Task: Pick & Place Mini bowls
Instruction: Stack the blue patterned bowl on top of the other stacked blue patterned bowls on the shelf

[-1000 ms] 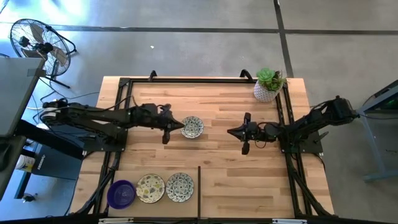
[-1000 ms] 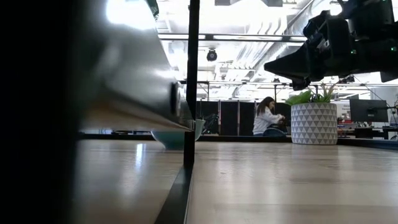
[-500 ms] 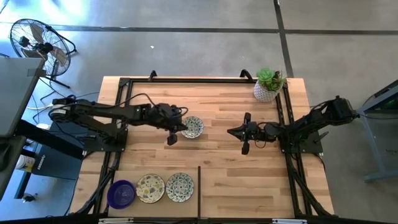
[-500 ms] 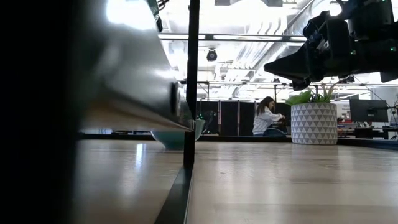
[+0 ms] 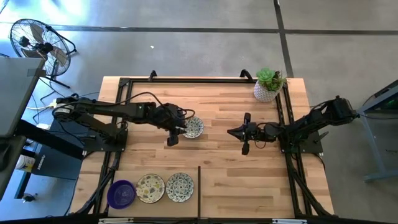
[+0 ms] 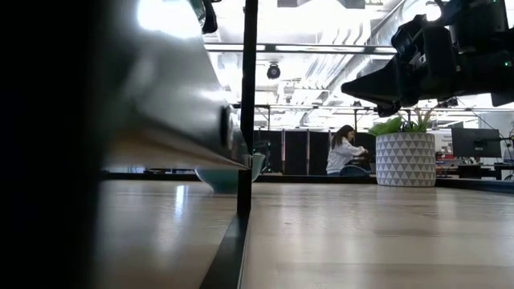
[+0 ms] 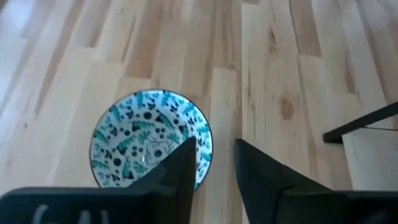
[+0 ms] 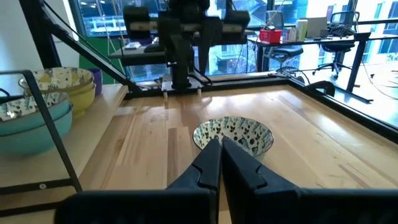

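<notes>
At the middle of the pale wooden plank table [image 5: 217, 155], the left gripper [image 5: 176, 132] has pushed further out than it was a second ago: then its fingers stopped just short of the cream-white mini bowl with the speckled green floral pattern [image 5: 193, 127], and now they overlap that bowl's near rim in the high view. The left wrist view shows the two dark fingers [image 7: 186, 168] parted with a narrow gap, one of them crossing the bowl's edge [image 7: 149, 140], with nothing clamped between them. The right gripper [image 5: 245, 132] hangs at the same spot over the table's right half as before, its fingers pressed together and empty, pointed toward the patterned bowl [image 8: 233, 134]. By count, four mini bowls show on the table from above: the one at the centre, and three in a row along the near edge, one glossy purple bowl [image 5: 121, 193], one cream bowl with yellowish-green speckles [image 5: 150, 187] and one white bowl with grey-green speckles [image 5: 180, 186]. These three have not shifted. One white patterned pot with a green plant [image 5: 268, 85] stands at the far right corner.
</notes>
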Robot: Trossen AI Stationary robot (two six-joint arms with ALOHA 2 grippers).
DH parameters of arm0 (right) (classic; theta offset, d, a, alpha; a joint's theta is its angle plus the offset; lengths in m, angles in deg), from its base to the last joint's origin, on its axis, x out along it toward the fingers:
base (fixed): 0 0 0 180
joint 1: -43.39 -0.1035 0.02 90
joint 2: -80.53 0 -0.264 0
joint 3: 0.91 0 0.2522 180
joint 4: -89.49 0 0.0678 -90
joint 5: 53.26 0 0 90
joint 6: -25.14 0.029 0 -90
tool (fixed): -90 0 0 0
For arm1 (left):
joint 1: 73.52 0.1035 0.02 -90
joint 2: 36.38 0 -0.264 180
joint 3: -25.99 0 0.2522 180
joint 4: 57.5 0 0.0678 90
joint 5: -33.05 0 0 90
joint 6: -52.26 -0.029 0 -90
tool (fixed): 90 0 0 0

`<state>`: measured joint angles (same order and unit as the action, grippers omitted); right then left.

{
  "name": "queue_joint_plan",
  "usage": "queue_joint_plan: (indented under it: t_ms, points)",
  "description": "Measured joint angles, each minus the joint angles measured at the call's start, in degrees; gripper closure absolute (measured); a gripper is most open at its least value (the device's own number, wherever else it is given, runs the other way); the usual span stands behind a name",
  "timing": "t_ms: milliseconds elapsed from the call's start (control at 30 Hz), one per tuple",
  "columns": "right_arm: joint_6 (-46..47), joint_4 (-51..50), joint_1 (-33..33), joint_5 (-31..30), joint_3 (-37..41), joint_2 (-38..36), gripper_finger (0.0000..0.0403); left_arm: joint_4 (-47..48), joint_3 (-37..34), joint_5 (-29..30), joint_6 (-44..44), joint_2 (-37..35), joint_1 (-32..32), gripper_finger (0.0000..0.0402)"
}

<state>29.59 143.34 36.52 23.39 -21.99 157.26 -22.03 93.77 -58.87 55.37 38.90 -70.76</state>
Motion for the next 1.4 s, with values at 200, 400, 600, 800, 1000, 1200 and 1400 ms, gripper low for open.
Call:
queue_joint_plan:
  t_ms: [200,400,600,800,1000,1200,1400]
  points:
    - [0.00,-0.78,0.00,-0.02,0.00,0.02,0.0401,3.63,1.29,4.09,0.11,-0.01,-1.93,0.0258]
    - [0.00,-0.78,0.00,-0.02,0.00,0.01,0.0401,5.43,1.61,4.44,0.12,0.14,-4.11,0.0230]
    - [0.00,-0.87,0.00,-0.18,0.00,0.02,0.0399,4.89,1.69,5.10,1.76,2.59,-4.32,0.0214]
    - [0.00,-1.43,0.00,-0.21,0.00,0.02,0.0402,4.36,2.07,4.64,0.26,6.16,-4.82,0.0213]
    - [0.00,-1.92,0.00,-0.22,0.00,0.02,0.0399,5.24,5.91,4.50,-3.62,9.74,-7.56,0.0213]
    - [0.00,-2.05,0.00,-0.22,0.00,0.02,0.0400,5.93,7.63,9.92,-5.97,15.22,-8.84,0.0213]
    - [0.00,-2.23,0.00,-0.22,0.00,0.02,0.0402,5.24,8.04,14.85,-5.89,18.75,-8.73,0.0213]
